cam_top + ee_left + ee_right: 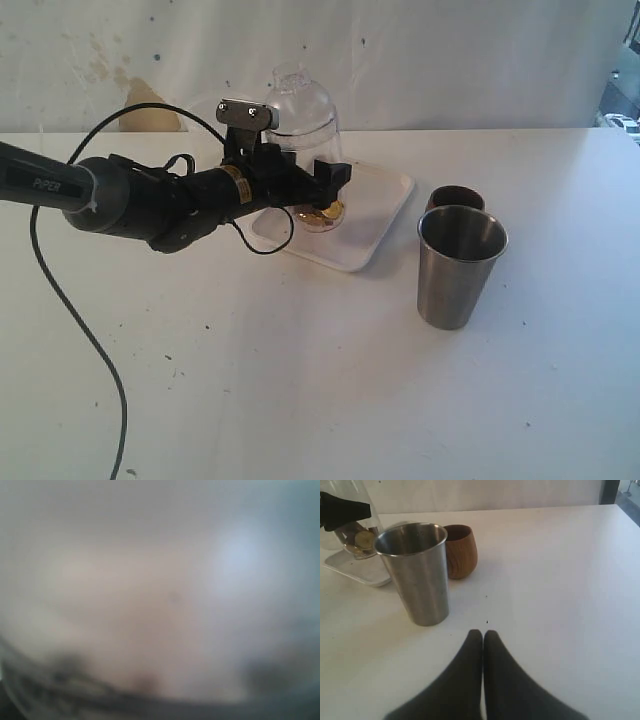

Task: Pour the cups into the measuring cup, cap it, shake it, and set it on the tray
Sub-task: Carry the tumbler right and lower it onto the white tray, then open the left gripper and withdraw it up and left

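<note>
You are at the last step: your left gripper (316, 192) straddles the capped measuring cup (321, 217), which leans at the tray (385, 215), not yet set down flat, domed cap (298, 95) pointing up and to the left. The jaws stand wide; whether they press the cup I cannot tell. Next, I judge, set it down flat, release and back away without tipping it. Right of the tray, the steel tumbler (460, 265) and wooden cup (455, 197) stand mouth-up; your right gripper (483, 635) is closed, empty.

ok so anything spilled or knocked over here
Nothing stands out. The steel tumbler and wooden cup stand upright side by side, the capped measuring cup leans in the left gripper at the white tray, and no spill shows.
</note>
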### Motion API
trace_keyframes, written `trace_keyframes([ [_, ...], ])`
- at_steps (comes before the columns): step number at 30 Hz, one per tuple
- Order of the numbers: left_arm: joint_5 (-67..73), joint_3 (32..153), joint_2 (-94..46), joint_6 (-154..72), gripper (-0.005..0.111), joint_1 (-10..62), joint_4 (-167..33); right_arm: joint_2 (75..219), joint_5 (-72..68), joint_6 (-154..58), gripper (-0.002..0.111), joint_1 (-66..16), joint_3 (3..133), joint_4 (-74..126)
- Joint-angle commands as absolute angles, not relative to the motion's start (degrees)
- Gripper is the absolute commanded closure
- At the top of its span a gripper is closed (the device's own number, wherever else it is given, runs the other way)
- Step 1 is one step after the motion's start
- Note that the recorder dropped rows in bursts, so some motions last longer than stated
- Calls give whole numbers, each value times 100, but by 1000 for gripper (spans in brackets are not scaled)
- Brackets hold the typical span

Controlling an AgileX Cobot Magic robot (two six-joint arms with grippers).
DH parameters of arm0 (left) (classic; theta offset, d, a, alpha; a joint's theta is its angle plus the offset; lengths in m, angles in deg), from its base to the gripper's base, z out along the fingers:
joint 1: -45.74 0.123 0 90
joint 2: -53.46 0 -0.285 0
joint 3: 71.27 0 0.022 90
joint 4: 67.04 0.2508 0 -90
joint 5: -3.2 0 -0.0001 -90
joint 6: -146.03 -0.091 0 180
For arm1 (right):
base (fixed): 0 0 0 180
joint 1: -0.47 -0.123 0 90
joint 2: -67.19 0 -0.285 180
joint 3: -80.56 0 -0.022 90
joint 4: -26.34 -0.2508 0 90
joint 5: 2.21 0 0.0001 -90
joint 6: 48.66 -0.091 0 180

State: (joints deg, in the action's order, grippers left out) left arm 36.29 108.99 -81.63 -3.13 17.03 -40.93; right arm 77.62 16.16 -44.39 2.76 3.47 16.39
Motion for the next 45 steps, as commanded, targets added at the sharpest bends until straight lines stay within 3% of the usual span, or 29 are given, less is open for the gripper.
trace_keyframes([
  [1, 3744, 10948, -8093, -277, 16, 1695, -4062, 7725, 1558, -4437, 108, 271, 335, 1672],
  [2, 3739, 10948, -8093, -277, 5, 1695, -4007, 7725, 1558, -4437, 108, 271, 335, 1672],
  [3, 3753, 10948, -8093, -257, 1, 1695, -3953, 7725, 1558, -4437, 108, 271, 335, 1672],
  [22, 2961, 10948, -6865, -166, 2, 1695, -3583, 7725, 1558, -4437, 108, 271, 335, 1672],
  [28, 1995, 10948, -5889, -76, 2, 1695, -3562, 7725, 1558, -4437, 108, 271, 335, 1672],
  [34, -38, 10948, -4819, 96, 3, 1695, -3689, 7725, 1558, -4437, 108, 271, 335, 1672],
  [37, -904, 10899, -4311, 41, 17, 1695, -3665, 7725, 1558, -4437, 108, 271, 335, 1672],
  [39, -1150, 10785, -3944, -212, 38, 1695, -3651, 7725, 1558, -4437, 108, 271, 335, 1672],
  [44, -1559, 10177, -2941, -872, 107, 1560, -4003, 7725, 1558, -4437, 108, 271, 335, 1672],
  [45, -1622, 10006, -2701, -896, 106, 1530, -4041, 7725, 1558, -4437, 108, 271, 335, 1672],
])
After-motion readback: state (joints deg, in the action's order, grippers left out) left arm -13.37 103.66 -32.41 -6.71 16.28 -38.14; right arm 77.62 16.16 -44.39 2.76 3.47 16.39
